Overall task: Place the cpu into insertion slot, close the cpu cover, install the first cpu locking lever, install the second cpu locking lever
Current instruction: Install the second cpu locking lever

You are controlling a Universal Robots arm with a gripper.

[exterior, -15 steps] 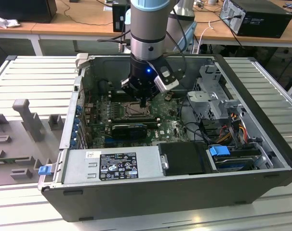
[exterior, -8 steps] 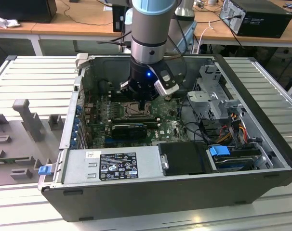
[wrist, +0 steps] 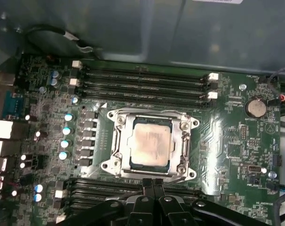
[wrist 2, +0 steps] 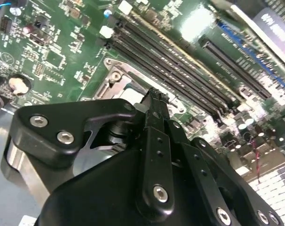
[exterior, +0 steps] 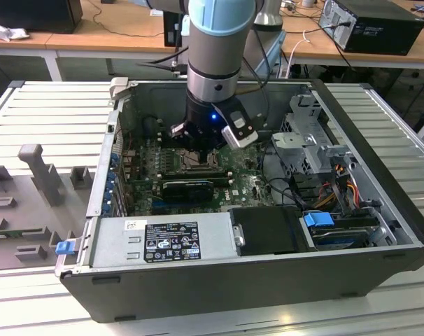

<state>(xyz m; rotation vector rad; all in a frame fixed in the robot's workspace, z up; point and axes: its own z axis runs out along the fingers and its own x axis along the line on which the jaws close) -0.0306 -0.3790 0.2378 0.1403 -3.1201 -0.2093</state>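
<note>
The cpu (wrist: 149,143), a pale silver-beige square, lies flat in the insertion slot (wrist: 109,165) on the green board. The silver cpu cover (wrist: 118,141) lies down around it, framing its top. A thin wire lever (wrist: 147,111) runs along one edge of the socket. My gripper (wrist: 152,182) is shut, its two fingertips (wrist: 146,182) together with nothing between them, just above the socket's edge nearest the wrist. In the second wrist view a fingertip (wrist 2: 154,96) hovers by the socket's metal corner (wrist 2: 115,77). In the exterior view the gripper (exterior: 194,143) hangs over the socket (exterior: 191,162).
Long black memory slots (wrist: 142,80) flank the socket on two sides. A coin battery (wrist: 255,107) sits further along the board. In the case are a black card (exterior: 187,187), the power supply (exterior: 163,241), a drive cage (exterior: 303,140) and loose cables (exterior: 338,185).
</note>
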